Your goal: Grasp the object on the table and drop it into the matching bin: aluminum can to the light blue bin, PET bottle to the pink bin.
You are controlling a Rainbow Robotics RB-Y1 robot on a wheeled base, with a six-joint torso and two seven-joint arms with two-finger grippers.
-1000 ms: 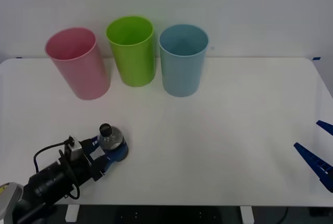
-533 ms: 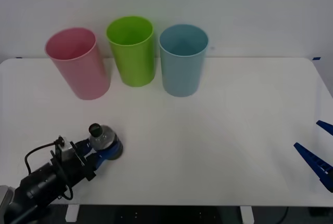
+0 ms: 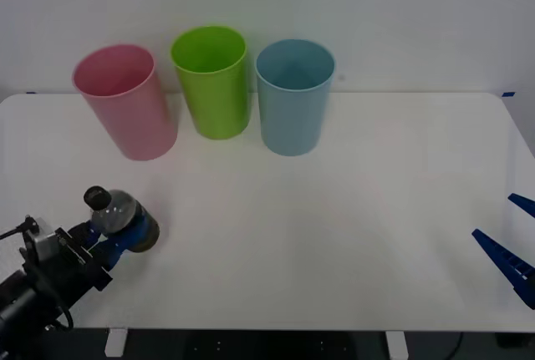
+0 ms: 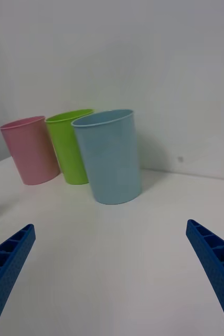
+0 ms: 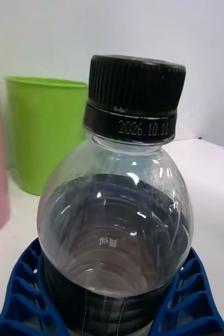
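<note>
The white counter (image 3: 351,210) spread wide across the front view, its far edge against a pale wall. Three tall tapered bins stood in a row near the far edge, toward the far-left part of the counter: the pink bin (image 3: 125,103) nearest the left edge, the lime green bin (image 3: 212,83) just beside it in the middle, and the light blue bin (image 3: 292,97) just beside that, closest to the counter's centre line. All three stood upright with their round rims open. From the right wrist view the same row appeared, the light blue bin (image 4: 109,156) nearest, the green one (image 4: 72,147) and the pink one (image 4: 30,150) behind it.

The left arm's dark body came in over the near-left corner of the counter. Its left tool (image 3: 124,237) was closed around the lower body of the PET bottle (image 3: 117,214), which was held up above the counter near the left edge and well apart from the pink bin. In the left wrist view the blue ribbed fingers (image 5: 22,294) hugged both sides of the bottle's dark lower part, the clear shoulder and black screw cap (image 5: 135,97) rising upright above them. The bottle's base was clear of the counter.

The right tool (image 3: 510,251) sat parked at the near-right edge of the counter, its blue fingers (image 4: 7,262) spread wide apart and holding nothing
</note>
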